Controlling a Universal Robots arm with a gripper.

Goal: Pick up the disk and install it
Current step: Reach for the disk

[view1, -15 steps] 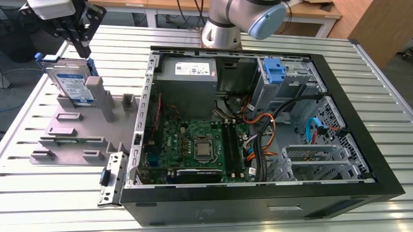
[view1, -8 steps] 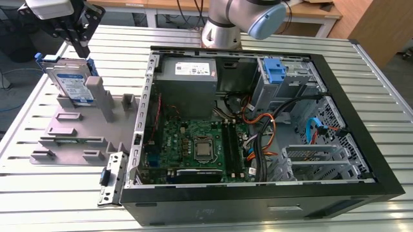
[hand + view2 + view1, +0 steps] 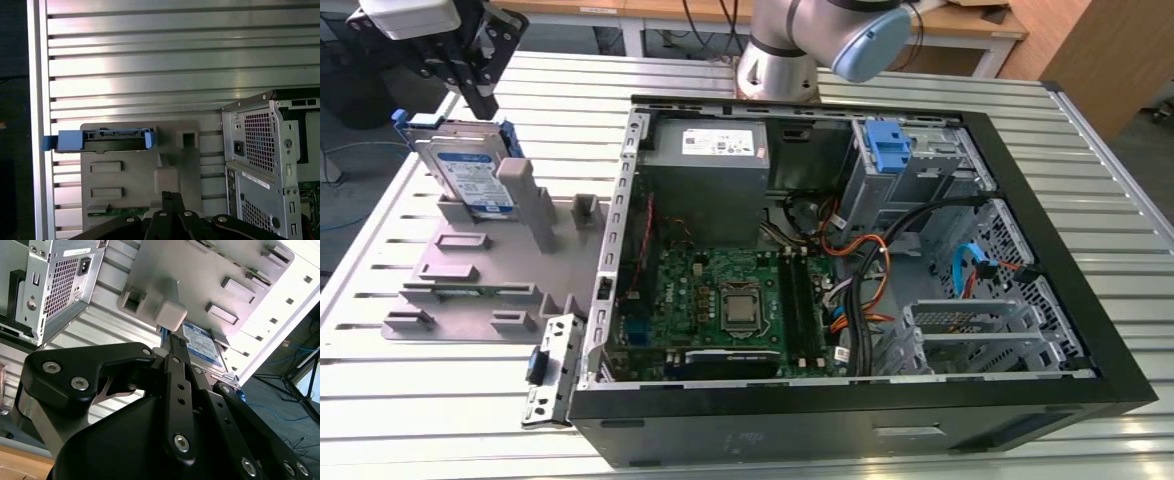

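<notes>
The disk (image 3: 463, 168) stands on edge in a slot at the far end of the grey fixture plate (image 3: 467, 270), at the exterior view's left. Its white-and-blue label faces the front and blue rails run along its edges. My gripper (image 3: 483, 105) hangs just above the disk's top edge and looks apart from it. In the second wrist view the fingers (image 3: 173, 347) reach toward a grey post, with the disk's label (image 3: 202, 345) beyond. In the first wrist view the disk (image 3: 102, 140) is edge-on ahead of the gripper (image 3: 170, 196). The fingers lie together, holding nothing.
An open computer case (image 3: 1067, 250) lies on the slatted metal table, with a motherboard, a grey power supply (image 3: 707, 150) and loose cables inside. A blue bracket (image 3: 887, 145) sits in the drive bay. The arm's base (image 3: 781, 50) stands behind the case.
</notes>
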